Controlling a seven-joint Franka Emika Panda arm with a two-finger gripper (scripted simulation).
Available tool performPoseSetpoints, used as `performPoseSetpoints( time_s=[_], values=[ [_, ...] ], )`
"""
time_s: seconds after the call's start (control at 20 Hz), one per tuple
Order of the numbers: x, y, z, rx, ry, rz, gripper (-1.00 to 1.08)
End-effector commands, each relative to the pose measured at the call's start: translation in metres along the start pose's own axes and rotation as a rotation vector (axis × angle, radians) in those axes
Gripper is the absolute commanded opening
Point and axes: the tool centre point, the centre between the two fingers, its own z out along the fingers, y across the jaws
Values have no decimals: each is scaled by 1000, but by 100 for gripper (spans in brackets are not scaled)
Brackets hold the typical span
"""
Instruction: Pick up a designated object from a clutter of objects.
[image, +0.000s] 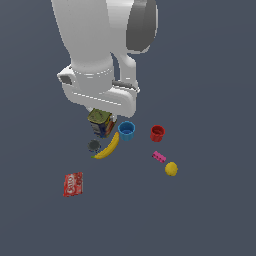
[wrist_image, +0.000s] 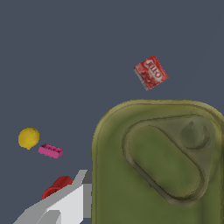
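Right up close, the can's olive-green top (wrist_image: 159, 164) fills much of the wrist view, its pull-tab outline plain. One grey gripper finger (wrist_image: 65, 203) sits beside it. Farther off lie a red packet (wrist_image: 150, 72), yellow ball (wrist_image: 28, 138), pink brick (wrist_image: 50, 151) and red cup (wrist_image: 57, 187).

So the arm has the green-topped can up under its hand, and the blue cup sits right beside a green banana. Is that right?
Not quite: the banana is yellow, not green, as the exterior view shows. The rest holds: the green-topped can sits up under the arm's hand, and the blue cup lies right beside the banana.
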Motion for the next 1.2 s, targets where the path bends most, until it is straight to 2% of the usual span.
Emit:
performPoseSetpoints(
  time_s=[0.0, 0.55, 1.15],
  values=[
    [3, -11, -27, 1, 3, 0, -100],
    [13, -44, -96, 3, 3, -1, -100],
    [16, -51, -111, 3, 3, -1, -100]
  ],
)
